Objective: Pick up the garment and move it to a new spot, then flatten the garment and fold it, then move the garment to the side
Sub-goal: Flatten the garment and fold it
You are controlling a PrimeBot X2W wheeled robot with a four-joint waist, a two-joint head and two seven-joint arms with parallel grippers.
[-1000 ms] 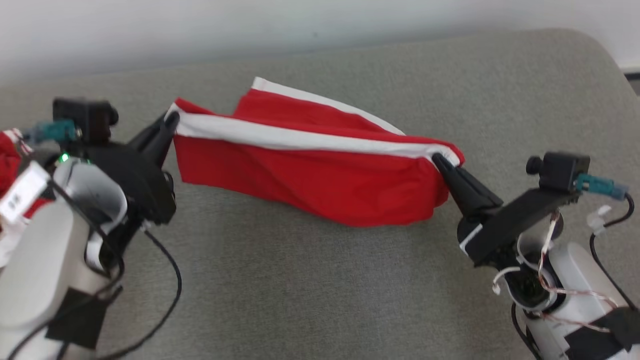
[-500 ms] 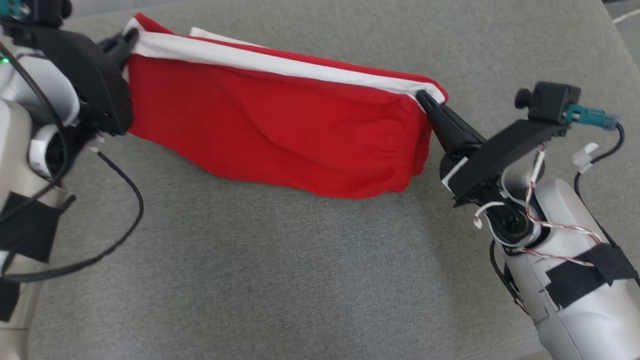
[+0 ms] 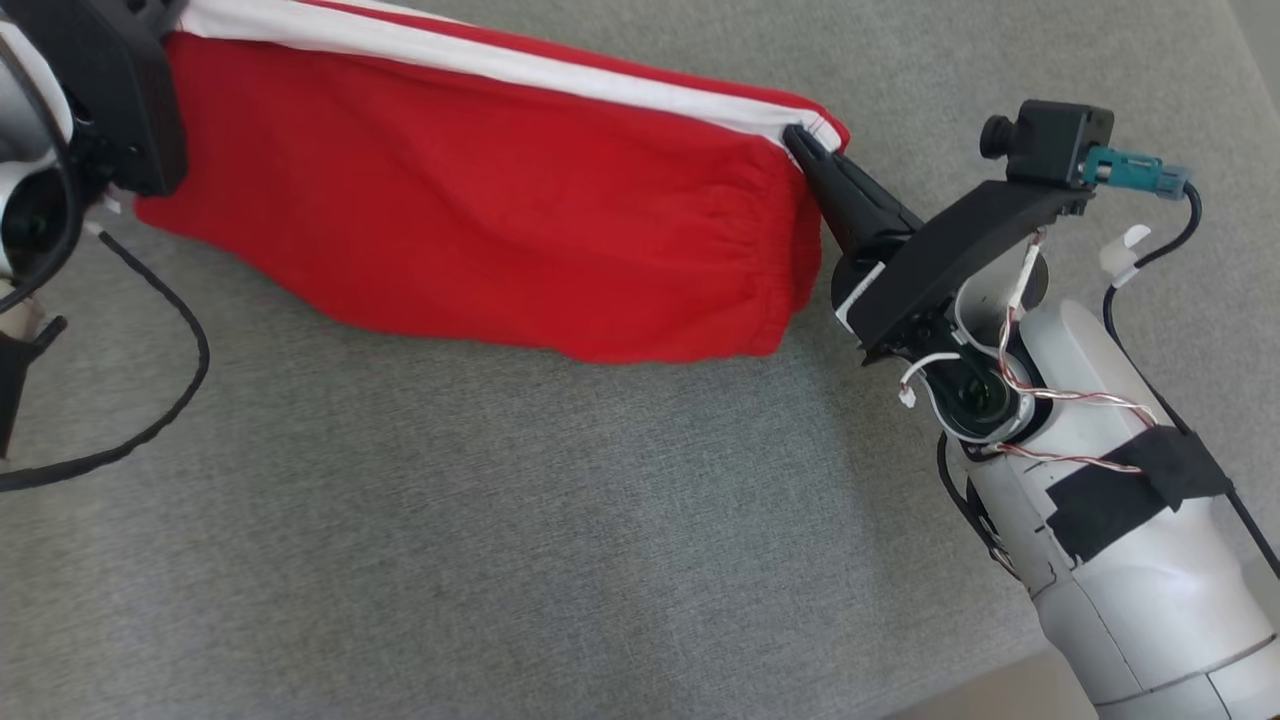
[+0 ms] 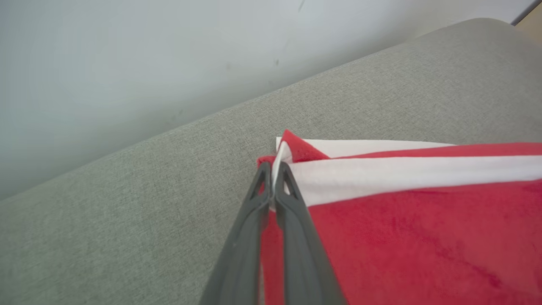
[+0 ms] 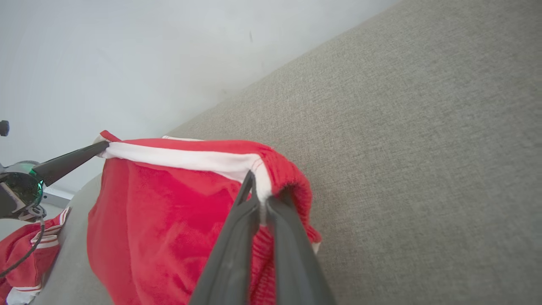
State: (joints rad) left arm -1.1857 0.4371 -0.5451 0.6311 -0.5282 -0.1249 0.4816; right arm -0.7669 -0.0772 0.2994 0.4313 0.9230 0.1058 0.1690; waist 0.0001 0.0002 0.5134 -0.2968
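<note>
- Garment (image 3: 480,230), red with a white band along its top edge, hangs stretched between both pincers over the grey cushion (image 3: 500,520), the biggest thing in view. In the head view it runs from 10 o'clock across to 2 o'clock.
- Its lower edge droops close to the cushion; I cannot tell whether it touches.
- From 4 o'clock the right arm (image 3: 1100,520) reaches in.
- At 2 o'clock the right pincer (image 3: 805,140) is clamped tight on the band's corner, beside the gathered hem.
- At 10 o'clock in the head view, the left pincer (image 4: 273,169) is likewise pinched closed on the opposite corner.
- Judged step: the fold, with the held edge being laid over onto the far edge.
- The next move likely calls for opening both pincers to let the band go.
- A second red piece (image 5: 25,241) lies on the cushion, at 8 o'clock in the right wrist view.
</note>
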